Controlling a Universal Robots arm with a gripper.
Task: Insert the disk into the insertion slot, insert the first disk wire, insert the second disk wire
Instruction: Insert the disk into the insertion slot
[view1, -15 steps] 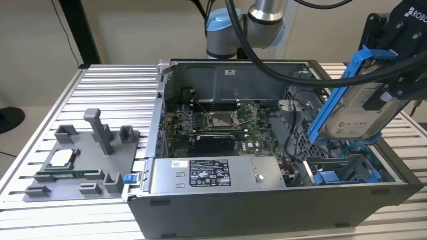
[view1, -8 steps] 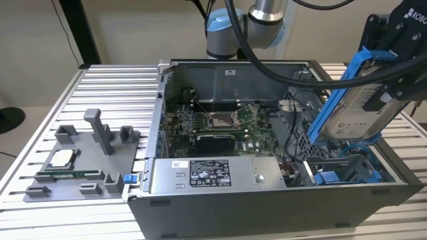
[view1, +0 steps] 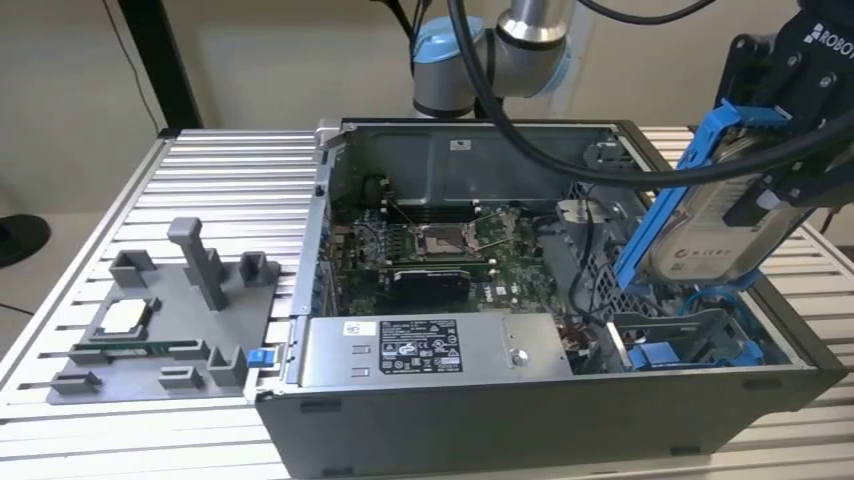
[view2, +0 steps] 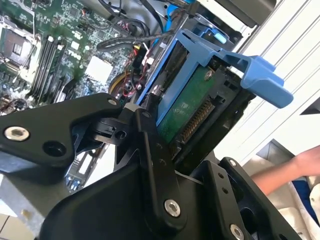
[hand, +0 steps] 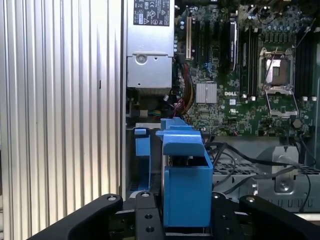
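Note:
In the exterior view my gripper (view1: 771, 190) is shut on the disk (view1: 707, 225), a silver drive in a bright blue carrier. The disk hangs steeply tilted above the case's right end. Just under it is the insertion slot (view1: 674, 350), a grey bay with blue rails. In the second wrist view the disk's green circuit board (view2: 186, 114) and blue carrier handle (view2: 260, 75) show beyond the black fingers (view2: 150, 145). In the first wrist view the blue carrier (hand: 186, 180) sits between the fingers (hand: 145, 217), with a slot rail (hand: 142, 150) beside it. Black cables (hand: 245, 160) lie near the bay; I cannot tell which are the disk wires.
The open computer case holds a green motherboard (view1: 441, 250) and a grey labelled power-supply box (view1: 414, 352). A grey fixture with small parts (view1: 167, 320) stands on the ribbed metal table (view1: 214, 180) at the exterior view's left. A person's arm (view2: 280, 175) is close by.

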